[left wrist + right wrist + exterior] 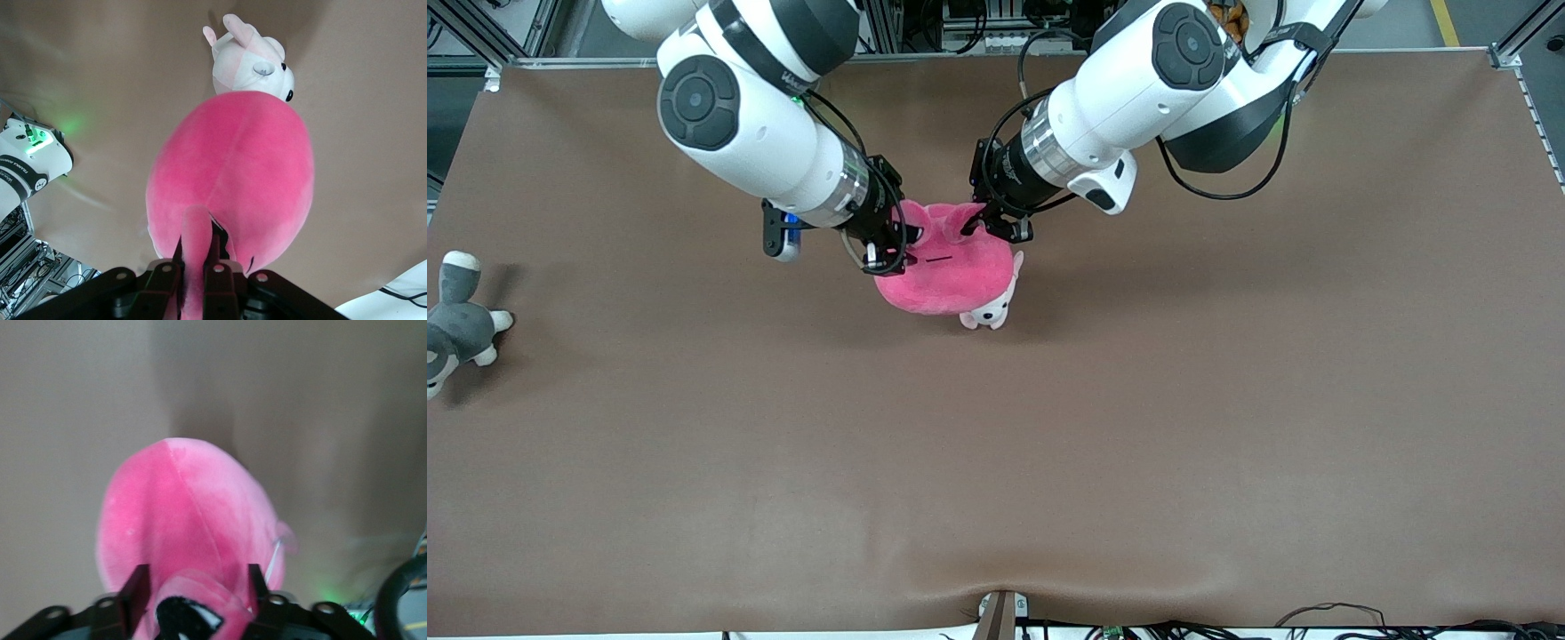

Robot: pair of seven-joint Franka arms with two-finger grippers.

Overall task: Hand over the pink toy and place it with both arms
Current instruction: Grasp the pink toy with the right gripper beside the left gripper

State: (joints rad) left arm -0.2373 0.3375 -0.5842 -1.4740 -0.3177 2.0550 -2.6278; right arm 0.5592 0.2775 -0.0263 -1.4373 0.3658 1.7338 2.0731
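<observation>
The pink toy (951, 276) hangs in the air between both grippers over the middle of the table. My left gripper (991, 228) is shut on a thin pink flap at the toy's top; in the left wrist view (197, 243) the flap is pinched between the fingers and the toy's body (233, 173) hangs below. My right gripper (884, 252) is at the toy's end toward the right arm. In the right wrist view (197, 583) its fingers stand wide apart around a bulging black eye, and the toy's body (180, 513) fills the lower middle of the view.
A small pale pink-and-white dog plush (989, 311) hangs in the air from the pink toy's underside and also shows in the left wrist view (250, 63). A grey-and-white plush animal (458, 320) lies at the right arm's end of the table.
</observation>
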